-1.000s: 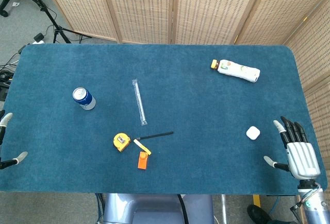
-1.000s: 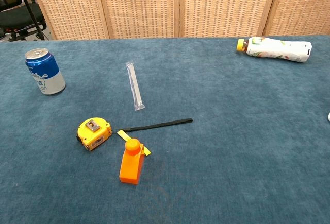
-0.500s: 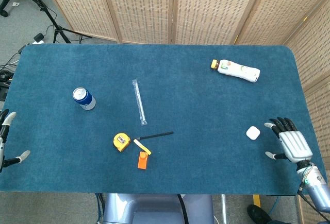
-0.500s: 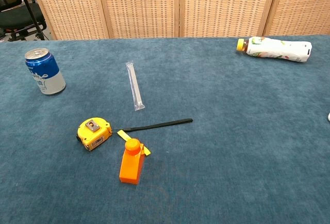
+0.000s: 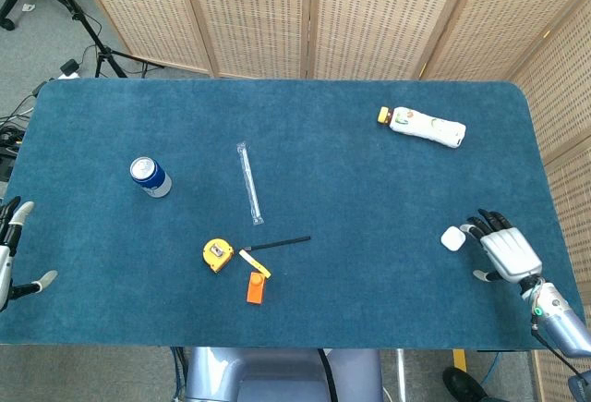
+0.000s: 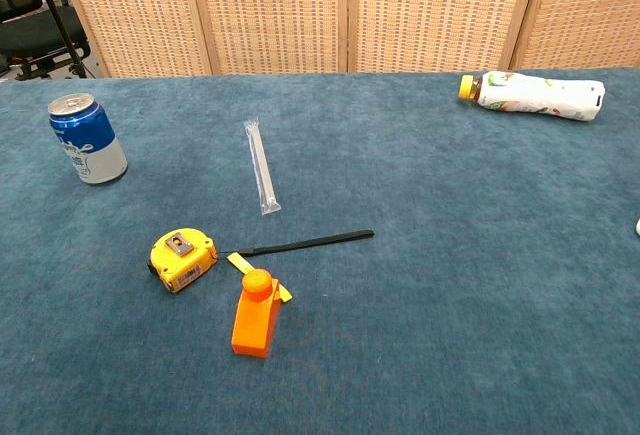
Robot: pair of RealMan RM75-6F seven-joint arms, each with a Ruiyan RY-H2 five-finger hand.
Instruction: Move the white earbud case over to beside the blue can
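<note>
The white earbud case [image 5: 452, 238] lies on the blue table at the right, near the front. My right hand [image 5: 499, 249] hovers just right of it, fingers spread and reaching toward the case, their tips close to it; I cannot tell whether they touch. The blue can [image 5: 149, 176] stands upright far across the table on the left, also seen as the can [image 6: 88, 139] in the chest view. My left hand [image 5: 11, 252] stays open at the table's left edge, holding nothing. Only a sliver of the case [image 6: 637, 225] shows in the chest view.
A yellow tape measure [image 5: 217, 254], a black stick [image 5: 280, 243] and an orange bottle [image 5: 256, 287] lie at front centre. A wrapped straw [image 5: 249, 183] lies mid-table. A white drink bottle [image 5: 423, 126] lies on its side at the back right.
My right hand has moved left and tilted in toward the earbud case, its fingers now beside it. The left hand shifted slightly. The case has not moved.
</note>
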